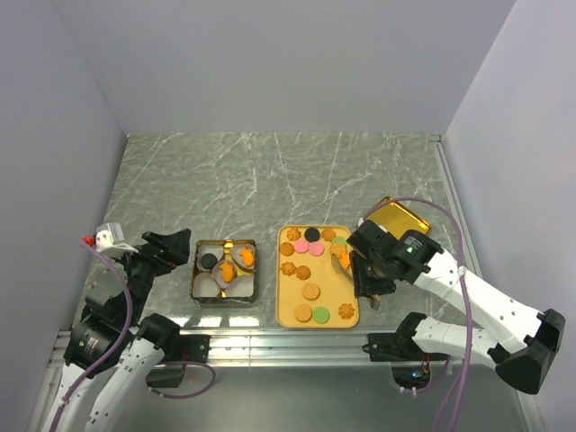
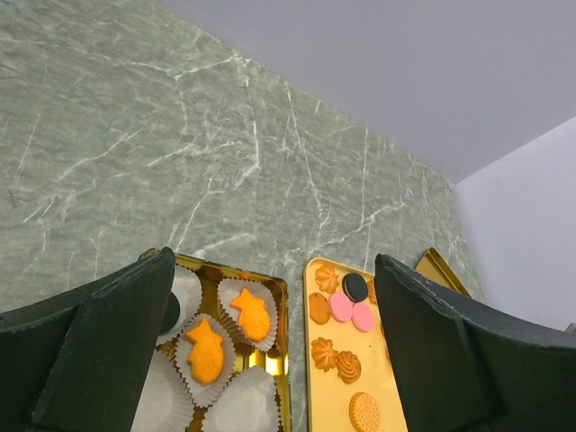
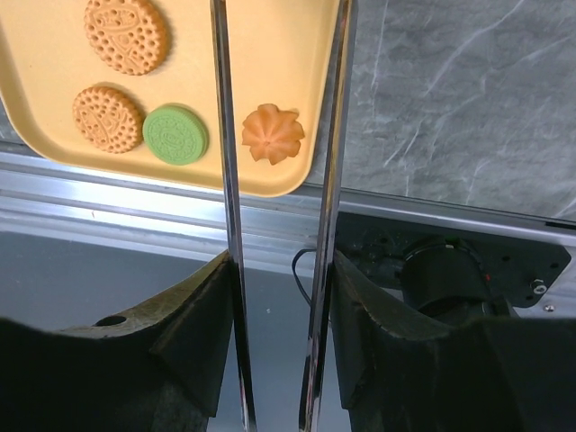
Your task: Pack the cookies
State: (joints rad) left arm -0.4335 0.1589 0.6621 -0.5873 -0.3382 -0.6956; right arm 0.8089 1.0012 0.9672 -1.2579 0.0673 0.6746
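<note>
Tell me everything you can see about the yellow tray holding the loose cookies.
The yellow tray is a flat, smooth rectangle with rounded corners and a low raised rim, possibly plastic. It lies flat on the marble table near its front edge, right of the gold tin, carrying loose cookies in a single layer.

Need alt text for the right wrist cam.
The right gripper, its thin metal fingers apart, hangs over a yellow tray corner, framing a flower-shaped cookie. Left of it lie a green cookie and two tan round cookies; marble table at right.
</note>
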